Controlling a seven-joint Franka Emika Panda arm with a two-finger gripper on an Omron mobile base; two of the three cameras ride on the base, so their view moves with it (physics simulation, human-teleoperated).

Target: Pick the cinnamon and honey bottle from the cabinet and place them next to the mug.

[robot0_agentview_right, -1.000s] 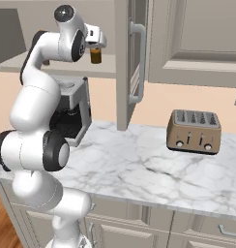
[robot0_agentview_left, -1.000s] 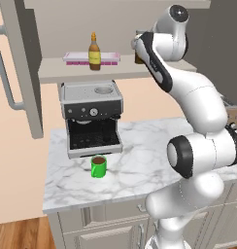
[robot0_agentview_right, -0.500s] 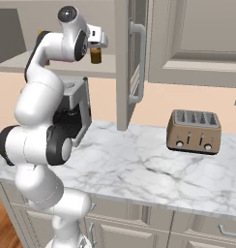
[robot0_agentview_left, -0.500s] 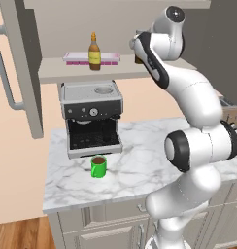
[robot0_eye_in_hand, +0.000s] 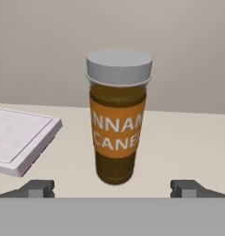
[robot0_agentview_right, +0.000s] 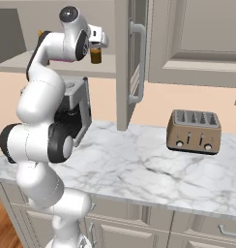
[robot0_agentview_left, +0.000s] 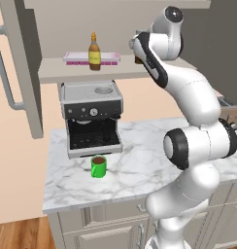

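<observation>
The arm is seen reaching slightly further toward the cabinet shelf point(robot0_agentview_left: 67, 73) than in the frames half a second and one second earlier; the change is small and the desk point(robot0_agentview_left: 140, 170) is unchanged. This is judged to be the last part of the approach to the first item, with no grasp made yet.

In the hand view the cinnamon jar point(robot0_eye_in_hand: 118, 117) stands upright at centre frame on the shelf, a grey-looking flat lid on top and an orange label partly readable. The hand point(robot0_eye_in_hand: 114, 188) is fully open, its two finger tips point(robot0_eye_in_hand: 38, 188) at the lower left and lower right, well to either side of the jar; nothing is held. The jar appears to sit beyond the tips, not between them; contact cannot be confirmed. A flat white-and-pink tray point(robot0_eye_in_hand: 20, 143) lies at the left of that view, apart from the jar.

In the left base view the honey bottle point(robot0_agentview_left: 94, 51) stands at upper centre on the shelf, in front of the pink tray. The green mug point(robot0_agentview_left: 98, 166) sits on the desk below the coffee machine point(robot0_agentview_left: 91, 119).

Hidden or unclear: in the left base view the jar is mostly covered by the arm. In the right base view it point(robot0_agentview_right: 95, 54) shows as a small brown shape just below the hand, at the upper left. The label text is cut off at both sides. The toaster point(robot0_agentview_right: 195, 131) sits at the right.
</observation>
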